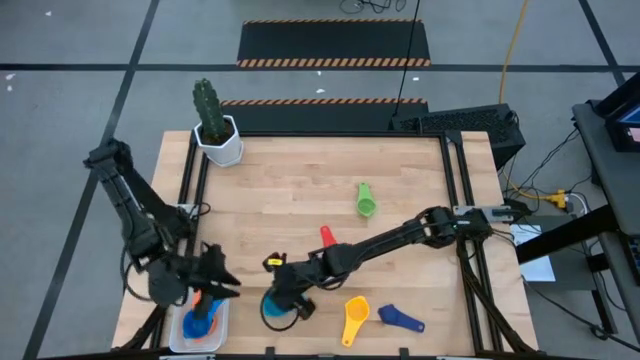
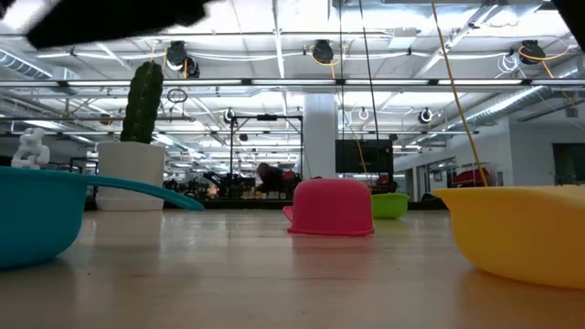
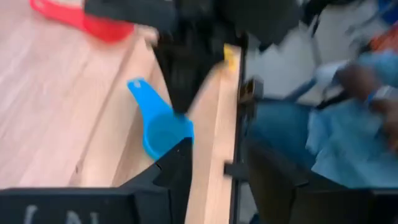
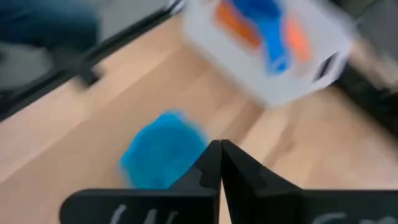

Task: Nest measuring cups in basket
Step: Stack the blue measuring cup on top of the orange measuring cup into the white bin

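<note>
Beyond the green cup (image 1: pixel 366 203) the desk (image 1: pixel 300 170) lies bare up to the cactus pot (image 1: pixel 220 143) at its far-left corner.

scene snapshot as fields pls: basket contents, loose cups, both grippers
basket: near-left table corner; holds an orange cup and a blue cup
light blue cup on table: right of basket, at right gripper
red cup: mid-table
green cup: farther back
yellow cup: near edge
dark blue cup: right of yellow
left gripper: above basket
right gripper: shut, at the loose light blue cup; grip unclear
cactus pot: far-left corner
</note>
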{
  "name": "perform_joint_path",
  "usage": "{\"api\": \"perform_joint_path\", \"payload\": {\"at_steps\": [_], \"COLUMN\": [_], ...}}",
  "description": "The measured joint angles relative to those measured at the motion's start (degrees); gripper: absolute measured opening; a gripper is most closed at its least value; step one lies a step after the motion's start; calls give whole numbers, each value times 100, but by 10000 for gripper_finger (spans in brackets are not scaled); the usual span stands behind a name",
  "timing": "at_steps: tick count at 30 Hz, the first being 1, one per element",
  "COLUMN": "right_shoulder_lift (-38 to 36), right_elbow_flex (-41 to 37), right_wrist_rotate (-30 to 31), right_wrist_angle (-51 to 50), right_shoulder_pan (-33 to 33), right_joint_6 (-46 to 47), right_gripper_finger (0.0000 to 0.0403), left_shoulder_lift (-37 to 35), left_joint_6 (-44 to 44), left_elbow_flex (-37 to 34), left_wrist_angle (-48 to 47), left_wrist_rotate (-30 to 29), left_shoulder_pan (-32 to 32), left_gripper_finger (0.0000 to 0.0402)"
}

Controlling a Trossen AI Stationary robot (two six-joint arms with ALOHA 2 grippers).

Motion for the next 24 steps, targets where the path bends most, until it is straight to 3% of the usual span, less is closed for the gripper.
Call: {"api": "perform_joint_path", "payload": {"at_steps": [3, 6, 11, 15, 24], "right_shoulder_lift": [-375, -976, -2092, -2817, -3783], "right_elbow_flex": [-492, -1397, -3556, -5002, -6389], "right_wrist_rotate": [-132, -99, 234, 573, 966], "right_wrist_angle": [-584, -427, 1287, 2762, 3750], "right_shoulder_pan": [1, 2, -19, -26, -100], "right_joint_6": [2, 80, 605, 564, 516], "right_gripper_finger": [1, 1, 0, 0, 0], "left_shoulder_lift": [645, 1197, 1861, 2163, 2480], "left_joint_6": [11, -88, -919, -1525, -1980], "left_elbow_flex": [528, 826, 932, 932, 932], "left_wrist_angle": [-329, -332, -382, -354, -805], "left_wrist_rotate": [475, 893, 1772, 2155, 2428], "left_shoulder_pan": [66, 91, 91, 33, 10], "left_gripper_finger": [111, 85, 44, 12, 6]}}
